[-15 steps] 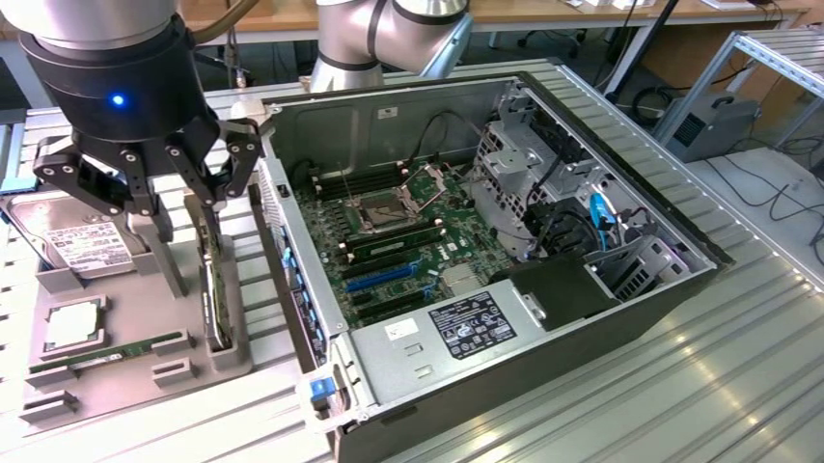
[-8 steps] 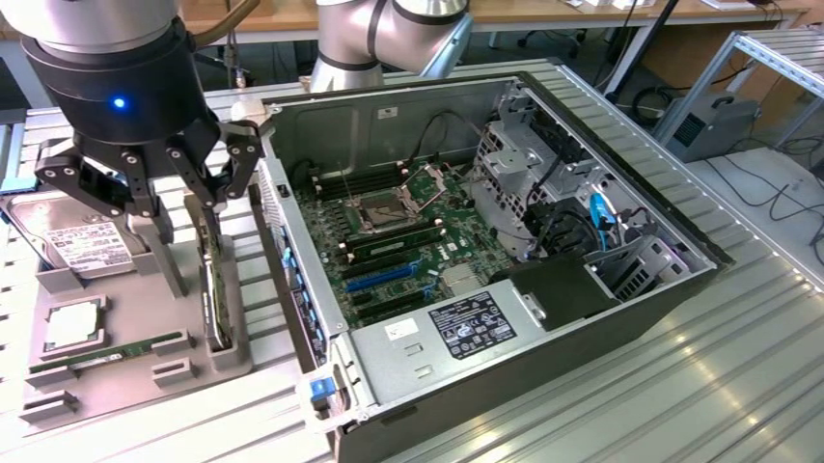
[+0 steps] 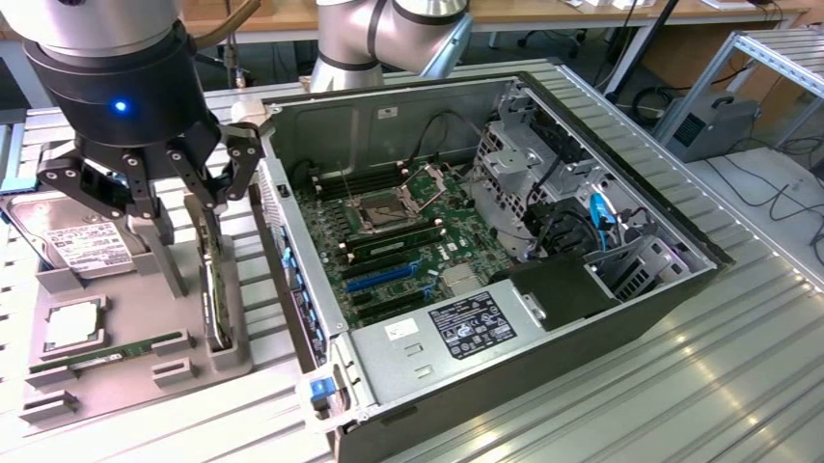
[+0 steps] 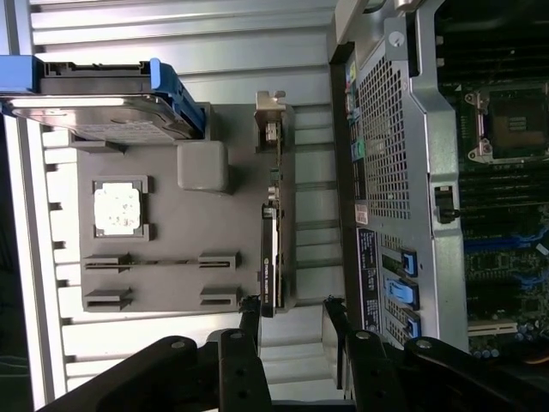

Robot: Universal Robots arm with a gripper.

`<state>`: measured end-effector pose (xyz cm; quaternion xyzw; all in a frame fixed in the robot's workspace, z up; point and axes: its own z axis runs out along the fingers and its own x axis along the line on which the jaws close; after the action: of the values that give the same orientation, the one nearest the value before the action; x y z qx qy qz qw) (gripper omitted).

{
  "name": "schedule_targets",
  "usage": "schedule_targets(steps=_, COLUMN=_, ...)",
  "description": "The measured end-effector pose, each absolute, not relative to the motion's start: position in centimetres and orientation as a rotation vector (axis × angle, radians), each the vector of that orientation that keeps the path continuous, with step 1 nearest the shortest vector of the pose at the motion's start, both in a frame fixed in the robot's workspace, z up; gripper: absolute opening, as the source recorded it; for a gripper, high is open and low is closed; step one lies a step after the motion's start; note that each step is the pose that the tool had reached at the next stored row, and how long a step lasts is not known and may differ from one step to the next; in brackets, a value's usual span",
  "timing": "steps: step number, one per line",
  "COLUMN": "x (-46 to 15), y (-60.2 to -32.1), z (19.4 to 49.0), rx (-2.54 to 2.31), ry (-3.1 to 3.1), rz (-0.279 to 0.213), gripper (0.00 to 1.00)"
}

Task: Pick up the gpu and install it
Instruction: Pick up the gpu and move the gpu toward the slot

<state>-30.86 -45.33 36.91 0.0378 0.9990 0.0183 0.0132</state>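
Starting at the near edge of the exterior view, the ribbed metal table [image 3: 721,386] runs bare and wide toward the exterior view's right, past the corner of the computer case [image 3: 618,318]. On the exterior view's left sits a grey holder tray [image 3: 129,371]. A narrow green memory stick [image 3: 110,355] lies in its second-nearest slots, and a processor chip [image 3: 73,325] sits in a square pocket just behind.

The gpu [image 3: 219,299] stands on its long edge in a slot along the tray's side nearest the case, with its silver bracket at the far end. In the wrist view a slim strip of table separates that edge of the tray from the case's perforated rear panel, so there is little room on that side of the card.

Above the tray hangs the gripper [image 4: 290,311], its jaws part open with nothing between them. Its two fingertips stand either side of the card's line, at the end away from the bracket, and neither can be seen touching the card.

Farther back, a hard drive [image 3: 77,241] in a blue-edged carrier rests at the tray's far end. The case lies with its open side up, its metal rim framing the motherboard [image 3: 399,241] and its blue slots. Behind it rises the arm's grey column [image 3: 367,39].
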Motion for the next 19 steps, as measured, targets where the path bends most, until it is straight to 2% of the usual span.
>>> schedule_targets(steps=19, x=-30.86, y=-45.33, z=36.47, rx=0.118, ry=3.112, rz=0.057, gripper=0.42)
